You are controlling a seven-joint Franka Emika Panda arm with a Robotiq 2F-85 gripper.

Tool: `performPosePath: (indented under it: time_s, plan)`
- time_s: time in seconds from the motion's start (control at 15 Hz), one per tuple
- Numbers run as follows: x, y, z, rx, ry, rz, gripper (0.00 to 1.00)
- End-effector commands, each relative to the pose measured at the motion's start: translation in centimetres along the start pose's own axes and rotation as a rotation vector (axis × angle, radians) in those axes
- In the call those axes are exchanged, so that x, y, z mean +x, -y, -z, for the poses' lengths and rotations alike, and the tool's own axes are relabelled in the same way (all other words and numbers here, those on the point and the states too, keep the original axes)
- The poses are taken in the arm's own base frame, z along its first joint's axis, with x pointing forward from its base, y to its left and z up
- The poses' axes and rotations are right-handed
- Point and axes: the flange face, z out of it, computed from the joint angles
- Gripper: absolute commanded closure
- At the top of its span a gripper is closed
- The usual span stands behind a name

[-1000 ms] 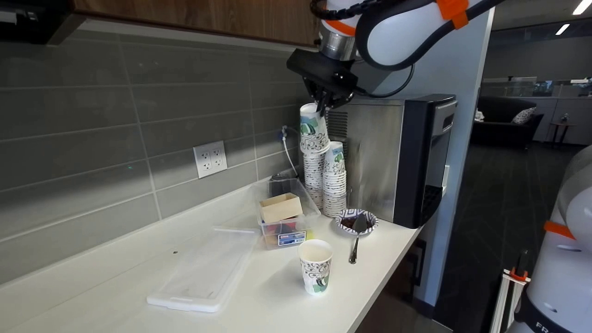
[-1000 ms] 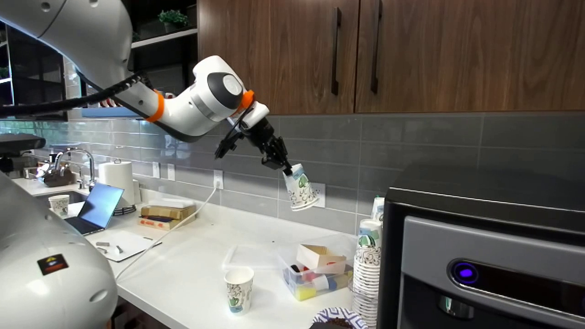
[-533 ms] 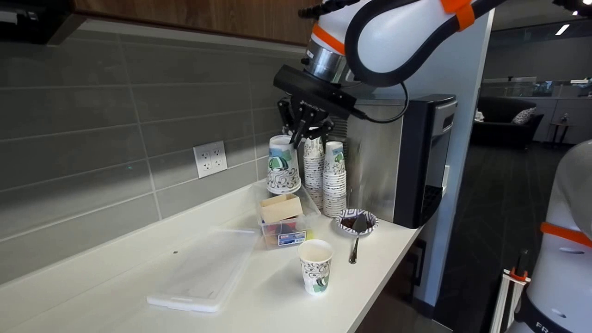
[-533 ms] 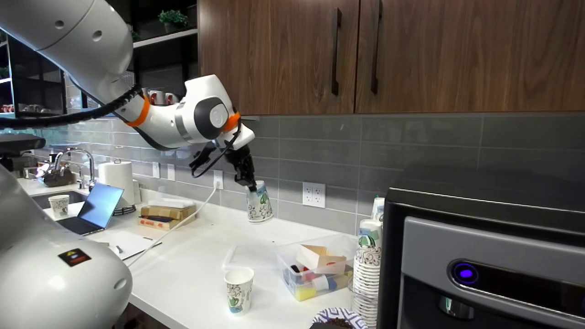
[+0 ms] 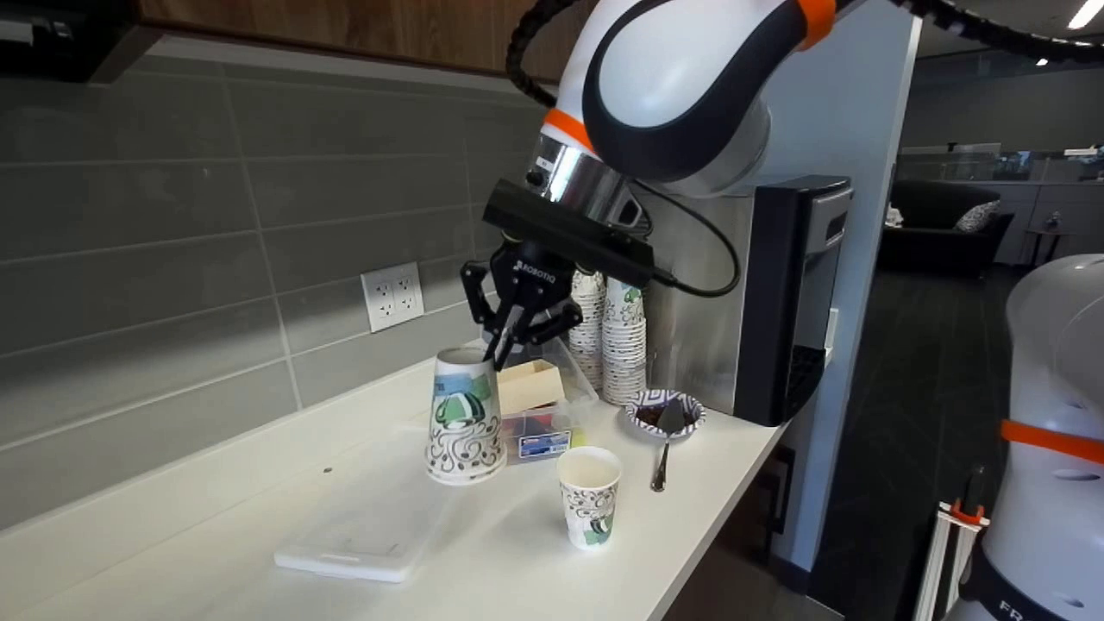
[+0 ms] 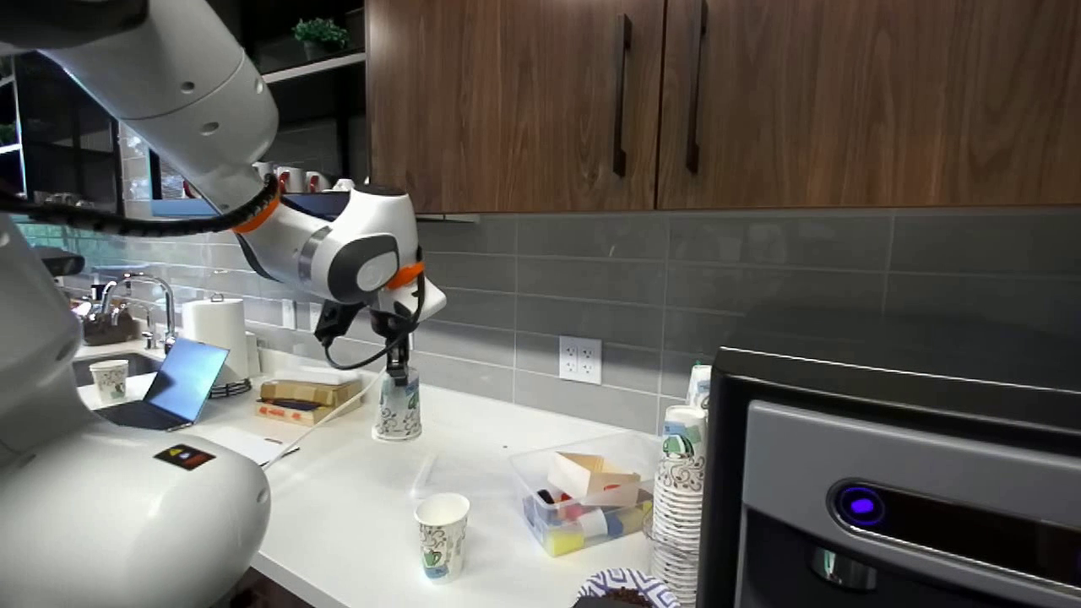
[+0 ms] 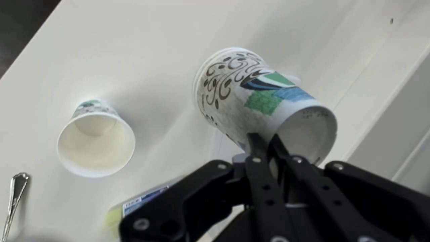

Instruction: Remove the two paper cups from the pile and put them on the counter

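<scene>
The pincer (image 5: 496, 358) gripped the base edge of upturned paper cups (image 5: 466, 414), its jaws drawn together on the paper wall. Two rims, one just inside the other, showed at the lower end, so it held a nested pair, mouth down and clear of the bench (image 5: 517, 569). In an exterior view, a clear lid (image 5: 362, 526) lay flat below the pincer, partly hidden by the pair. Lower and to the right there, a single cup (image 5: 589, 504) stood mouth up on the bench, apart from the pincer. Behind and below the pincer sat a clear box (image 5: 545, 444) holding a tan carton (image 5: 530, 388). Farther back, columns of nested cups (image 5: 624, 362) rose beside a steel-and-black machine (image 5: 763, 302). Right of the pincer and below, a metal server (image 5: 661, 466) leaned into a patterned bowl (image 5: 638, 423).
</scene>
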Motion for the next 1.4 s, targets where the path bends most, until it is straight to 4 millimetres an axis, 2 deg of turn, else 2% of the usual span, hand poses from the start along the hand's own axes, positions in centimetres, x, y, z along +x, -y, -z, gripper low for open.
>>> performPosePath:
  time_s: [0.0, 0.2, 0.47, 0.73, 1.0, 1.07, 1.13, 1.33]
  plan:
    - [-0.6, -0.2, -3.7, 0.013, 0.156, 0.099, 0.98]
    - [-0.9, -1.8, -7.3, -0.04, 0.286, 0.173, 0.98]
    - [-0.7, -4.3, -11.1, -0.163, 0.288, 0.248, 0.98]
    - [0.0, -5.6, -13.2, -0.19, 0.204, 0.319, 0.98]
    - [0.7, -5.5, -13.5, -0.156, 0.124, 0.347, 0.98]
    - [1.0, -5.4, -13.4, -0.146, 0.115, 0.346, 0.66]
    - [1.2, -5.4, -13.3, -0.139, 0.105, 0.35, 0.65]
    - [1.6, -5.0, -12.3, -0.123, 0.084, 0.35, 0.43]
